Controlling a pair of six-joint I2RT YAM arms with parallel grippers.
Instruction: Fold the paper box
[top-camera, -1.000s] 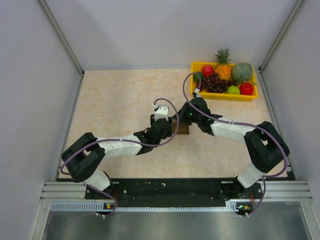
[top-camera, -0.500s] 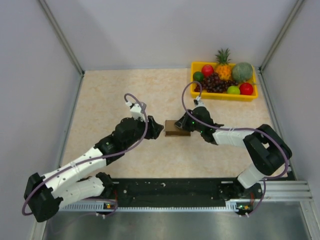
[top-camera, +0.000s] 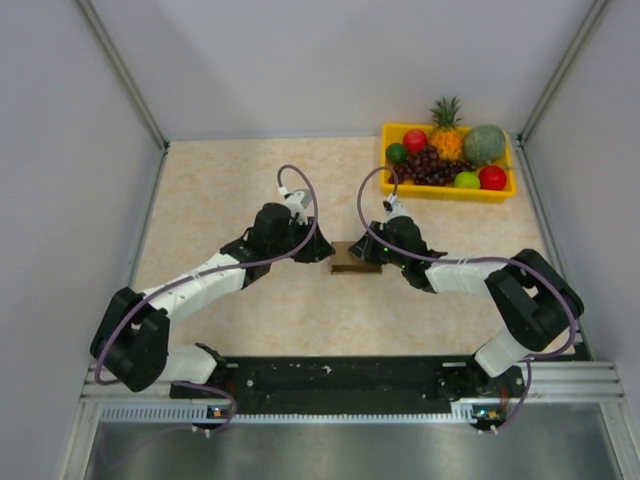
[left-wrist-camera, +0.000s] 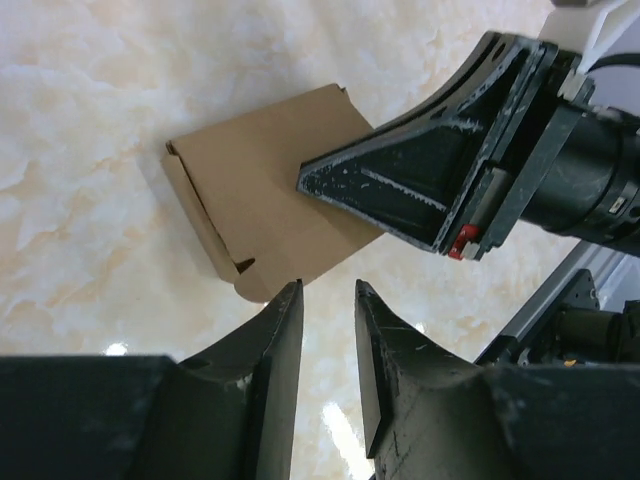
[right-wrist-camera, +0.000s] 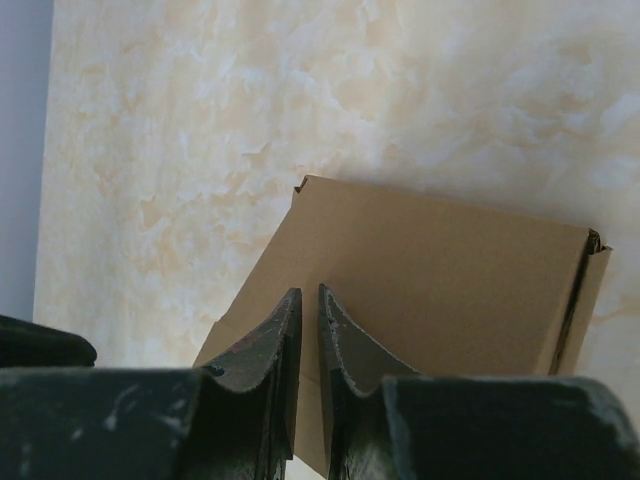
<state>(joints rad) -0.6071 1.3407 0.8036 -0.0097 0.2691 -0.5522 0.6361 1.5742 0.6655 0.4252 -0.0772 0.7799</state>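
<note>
Left jaws: apart by a narrow gap, with nothing between them.
Left gripper: the fingertips point at the box and stand just beside its notched corner, well above the table.
Right jaws: almost together, with only a thin slit left. The wrist view is too tight to tell whether a cardboard edge sits in that slit.
Right gripper: it lies over the top face of the box, reaching in from the right. In the left wrist view its dark, triangular finger lies across the brown panel.
Box: plain brown cardboard, partly formed and low. It has a broad flat top panel, a short wall turned up at one end and a small notch at the corner nearest the left fingertips. It lies on the table near the middle, between the two grippers.
Arms: both reach inward from the near edge and meet at the box, the left from the left side and the right from the right. A purple cable loops above each wrist.
Table: pale with a marbled pattern, and glossy in places.
Tray: yellow, at the far right corner, well apart from the box. It holds a pineapple, grapes, a melon and smaller red and green fruit.
</note>
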